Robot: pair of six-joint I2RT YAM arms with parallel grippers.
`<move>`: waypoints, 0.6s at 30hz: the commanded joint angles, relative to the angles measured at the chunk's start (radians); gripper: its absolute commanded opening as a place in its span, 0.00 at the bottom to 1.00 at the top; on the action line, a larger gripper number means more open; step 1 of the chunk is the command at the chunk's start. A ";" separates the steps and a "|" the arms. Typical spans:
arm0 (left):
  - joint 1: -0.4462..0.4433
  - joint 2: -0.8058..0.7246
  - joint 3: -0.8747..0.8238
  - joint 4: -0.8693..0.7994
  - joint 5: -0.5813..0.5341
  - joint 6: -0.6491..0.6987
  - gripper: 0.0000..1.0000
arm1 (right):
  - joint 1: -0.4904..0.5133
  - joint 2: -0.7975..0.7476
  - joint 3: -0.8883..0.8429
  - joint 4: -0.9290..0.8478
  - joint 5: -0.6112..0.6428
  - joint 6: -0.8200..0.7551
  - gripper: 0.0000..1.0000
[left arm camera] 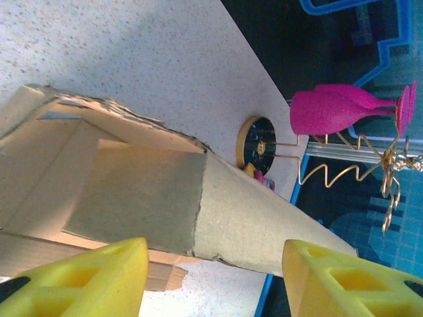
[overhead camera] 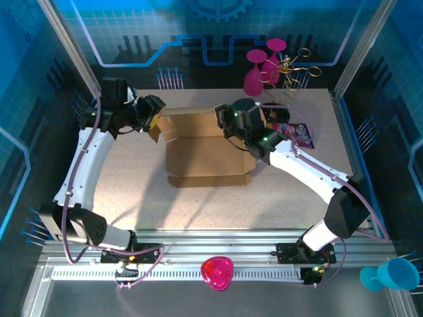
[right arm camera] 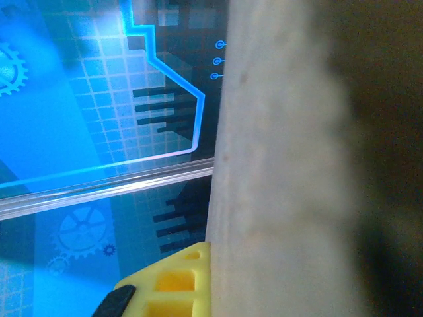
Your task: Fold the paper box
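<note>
The paper box (overhead camera: 205, 155), plain brown cardboard, lies half formed in the middle of the table with its rear wall raised. My left gripper (overhead camera: 154, 117) is at the box's rear left corner. In the left wrist view its yellow fingers (left arm camera: 86, 281) stand well apart, open, with a side flap (left arm camera: 264, 221) of the box just beyond them. My right gripper (overhead camera: 229, 124) is at the top of the rear wall. In the right wrist view one yellow finger (right arm camera: 173, 284) presses flat against a cardboard panel (right arm camera: 277, 198); the gripper is shut on it, and the other finger is hidden behind the panel.
Pink wine glasses (overhead camera: 261, 66) on a gold wire stand (overhead camera: 294, 69) are at the back right. A purple snack packet (overhead camera: 301, 135) lies beside the right arm. A pink heart-shaped dish (overhead camera: 217, 273) sits on the front rail, and a blue cup (overhead camera: 395, 274) at the near right.
</note>
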 commanded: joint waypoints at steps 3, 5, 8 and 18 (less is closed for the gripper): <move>0.011 -0.026 0.035 -0.060 -0.037 0.050 0.57 | -0.023 -0.046 -0.016 0.028 -0.011 0.013 0.00; 0.013 -0.013 0.028 -0.057 -0.038 0.052 0.56 | -0.024 -0.048 -0.017 0.024 -0.018 0.012 0.00; 0.013 0.008 0.024 -0.024 -0.032 0.054 0.56 | -0.025 -0.052 -0.027 0.027 -0.026 0.021 0.00; -0.057 0.072 -0.008 0.087 0.019 0.013 0.54 | -0.027 -0.057 -0.045 0.038 -0.038 0.037 0.00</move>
